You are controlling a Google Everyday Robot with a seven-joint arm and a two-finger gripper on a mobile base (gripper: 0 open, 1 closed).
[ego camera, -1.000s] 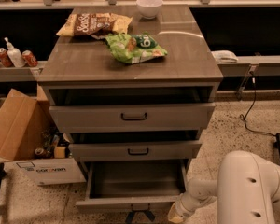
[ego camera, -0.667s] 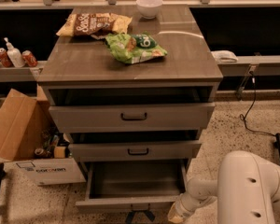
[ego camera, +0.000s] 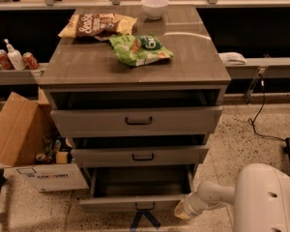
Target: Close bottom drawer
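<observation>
The bottom drawer [ego camera: 135, 203] is the lowest of three in the grey-brown cabinet [ego camera: 135, 71]. It stands pulled far out, its plain grey inside showing, its small dark handle [ego camera: 144, 207] at the front panel's middle. The middle drawer [ego camera: 140, 154] and top drawer [ego camera: 135, 121] also stick out a little. My gripper [ego camera: 180, 210] sits at the end of the white arm [ego camera: 217, 195], low at the right end of the bottom drawer's front panel, close to it or touching it.
An open cardboard box [ego camera: 19, 139] with clutter stands on the floor left of the cabinet. Two snack bags [ego camera: 140, 48] and a white bowl [ego camera: 154, 6] lie on the cabinet top. A black cable [ego camera: 258, 115] runs over the speckled floor at the right.
</observation>
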